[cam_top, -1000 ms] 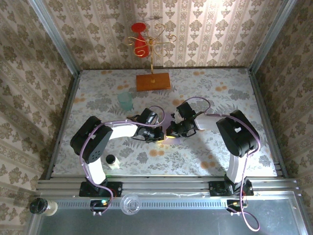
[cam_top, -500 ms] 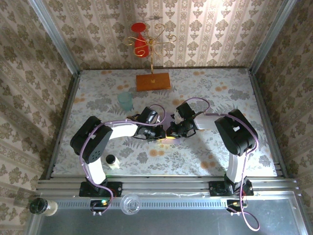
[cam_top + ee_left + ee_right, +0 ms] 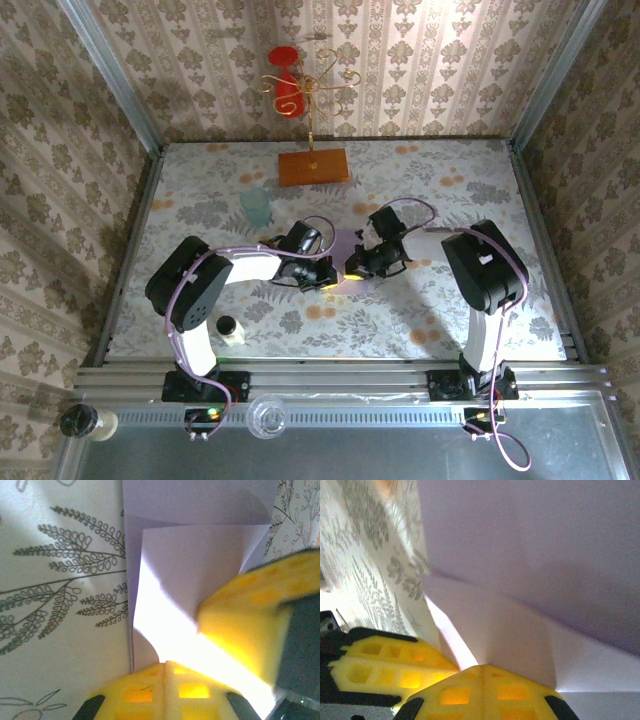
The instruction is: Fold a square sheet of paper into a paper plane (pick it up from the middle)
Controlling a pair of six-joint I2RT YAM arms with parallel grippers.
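The pale lilac sheet of paper [image 3: 347, 243] lies at mid-table, folded into overlapping layers [image 3: 190, 565] with a creased flap [image 3: 545, 555]. The two arms cover most of it, so its outline is hidden. My left gripper [image 3: 325, 274] is shut, and its yellow tips [image 3: 165, 664] rest on the paper where a flap edge curls up. From the other side my right gripper [image 3: 356, 268] is also shut, with its tips [image 3: 482, 666] against a fold. Paper runs into each seam at the tips. The two grippers almost touch: the right finger [image 3: 245, 620] looms beside my left one, and the left finger [image 3: 385, 669] shows at lower left.
A pale teal cup [image 3: 257, 207] stands left of and behind the paper. An orange-brown wooden board [image 3: 313, 166] carries a gold wire stand with a red piece [image 3: 288, 85] at the back. A small white bottle [image 3: 228, 328] sits by the left arm's base. Walls enclose the floral table.
Both grippers stay shut and together over the paper. The right wrist has shifted slightly to the right, and a little more lilac paper shows between the arms.
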